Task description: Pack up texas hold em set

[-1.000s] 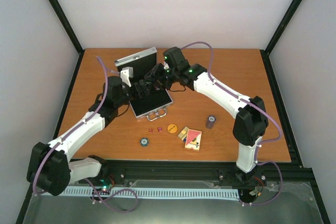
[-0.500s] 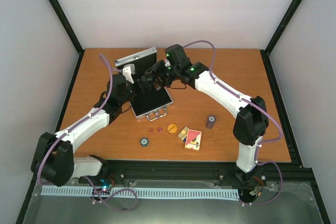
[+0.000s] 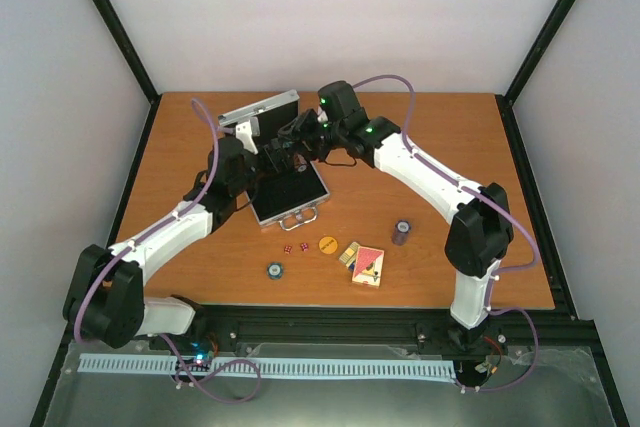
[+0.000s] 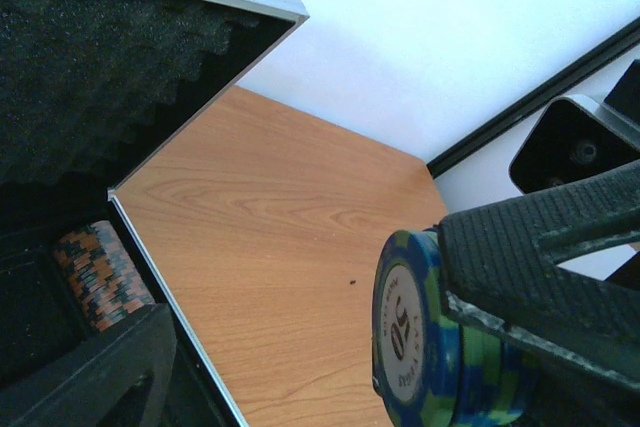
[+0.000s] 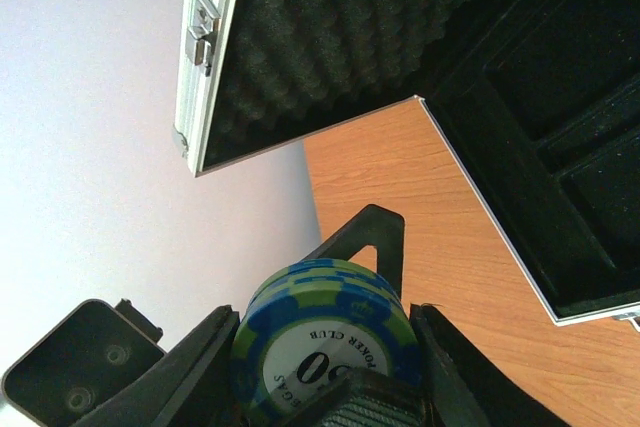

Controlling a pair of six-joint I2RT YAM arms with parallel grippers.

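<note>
The silver case [image 3: 290,197] lies open with its foam-lined lid [image 3: 262,110] upright; an orange-and-black chip stack [image 4: 100,272] rests in its tray. Above the case's back part, my right gripper [image 5: 322,332] is shut on a blue-and-green chip stack [image 5: 320,292] by its rim. My left gripper [image 4: 300,297] is open around the same stack [image 4: 410,332]: one ribbed finger [image 4: 540,247] lies against the stack's far end, while the other finger [image 4: 100,377] stands well away from the "50" face. In the top view both grippers, left [image 3: 272,159] and right [image 3: 293,145], meet there.
On the table in front of the case lie a blue chip [image 3: 274,269], two red dice [image 3: 295,247], an orange button [image 3: 327,244], card decks [image 3: 368,265] and a dark chip stack [image 3: 402,232]. The case's handle [image 3: 302,215] faces the front.
My left arm has reached further in toward the right gripper and its jaws have narrowed a little around the stack. The right gripper has shifted slightly back, grip unchanged.
</note>
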